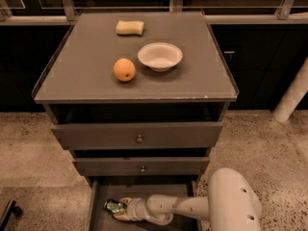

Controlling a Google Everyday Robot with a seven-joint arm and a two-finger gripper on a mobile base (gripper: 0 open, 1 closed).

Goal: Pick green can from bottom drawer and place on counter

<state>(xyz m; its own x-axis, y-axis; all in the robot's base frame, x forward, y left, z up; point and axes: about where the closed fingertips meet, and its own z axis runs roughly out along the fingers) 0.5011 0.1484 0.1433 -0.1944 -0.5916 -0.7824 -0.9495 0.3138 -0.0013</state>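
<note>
The green can [114, 206] lies in the open bottom drawer [96, 214] at the foot of the cabinet, near its left wall. My gripper [120, 209] reaches into the drawer from the right on a white arm [231, 203]. Its pale fingers [126, 202] close around the can's right end. The counter [86, 76] is the flat grey cabinet top above.
On the counter stand an orange [124, 70], a white bowl [160, 56] and a yellow sponge [130, 27]. Two knobbed drawers [139, 136] sit partly open above the bottom drawer. A white post [293, 93] leans at the right. The floor is speckled.
</note>
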